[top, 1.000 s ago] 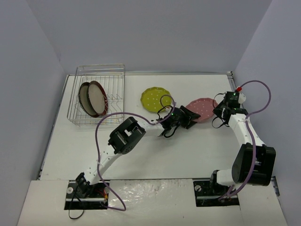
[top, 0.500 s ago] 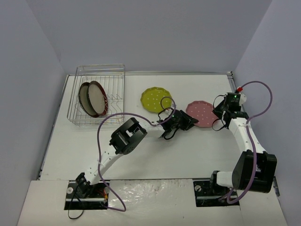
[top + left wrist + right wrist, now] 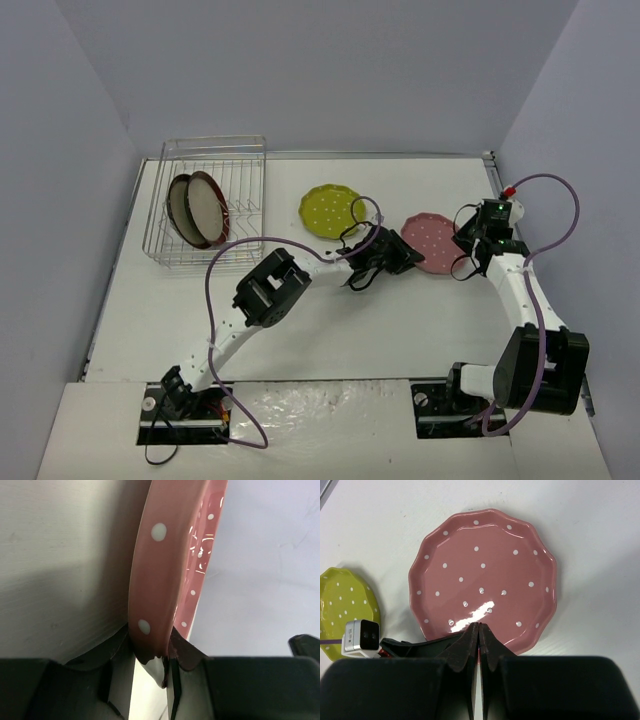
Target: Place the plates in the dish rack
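Note:
The pink plate [image 3: 434, 236] with white dots lies close to flat on the table, right of centre. My left gripper [image 3: 402, 256] is shut on its left rim; in the left wrist view the rim [image 3: 150, 605] sits between the fingers. My right gripper [image 3: 464, 240] is shut and empty, just over the plate's right edge; in the right wrist view its tips [image 3: 478, 626] meet above the plate [image 3: 482, 570]. The yellow-green plate [image 3: 330, 211] lies flat behind the left gripper. The dish rack [image 3: 213, 143] stands at the back left, with the two large red-rimmed plates [image 3: 196, 209] upright in it.
The left arm's purple cable [image 3: 215, 290] loops over the table in front of the rack. The right arm's cable [image 3: 560, 205] arcs near the right wall. The left wrist camera [image 3: 362, 635] shows beside the yellow-green plate [image 3: 342, 607].
The left gripper and the pink plate have barely moved from half a second ago. The right arm has barely moved.

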`<state>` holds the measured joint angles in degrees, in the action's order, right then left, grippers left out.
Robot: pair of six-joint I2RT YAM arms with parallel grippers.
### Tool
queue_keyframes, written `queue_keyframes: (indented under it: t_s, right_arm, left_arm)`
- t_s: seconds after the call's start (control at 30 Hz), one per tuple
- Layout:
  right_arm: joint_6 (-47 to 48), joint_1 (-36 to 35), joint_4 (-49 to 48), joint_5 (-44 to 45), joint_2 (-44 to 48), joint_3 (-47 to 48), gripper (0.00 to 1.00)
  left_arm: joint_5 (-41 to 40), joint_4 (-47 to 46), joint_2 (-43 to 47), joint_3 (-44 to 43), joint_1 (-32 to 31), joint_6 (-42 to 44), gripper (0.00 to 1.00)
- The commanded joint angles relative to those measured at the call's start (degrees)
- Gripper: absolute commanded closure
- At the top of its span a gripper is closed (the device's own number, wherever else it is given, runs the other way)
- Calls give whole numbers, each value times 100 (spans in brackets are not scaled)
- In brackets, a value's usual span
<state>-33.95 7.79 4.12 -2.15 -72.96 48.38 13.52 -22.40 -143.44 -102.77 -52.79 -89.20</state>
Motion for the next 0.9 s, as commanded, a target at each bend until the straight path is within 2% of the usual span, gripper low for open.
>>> queue_keyframes:
  t_s: [0.0,0.43,0.63,0.87]
  right_arm:
    - [150,-23,-44,117,250,201,97]
    - [257,-20,25,198,358,283,68]
    - [277,-23,86,393,457,341,61]
    - [286,-21,112,425,556,336,60]
  left_arm:
    - [324,-149,683,-367,101,980,100]
    - [458,1000,1469,-363,190,2779,100]
    - [411,1453,1851,-358,224,3385,100]
    - [501,1809,2248,-391,317,3864,100]
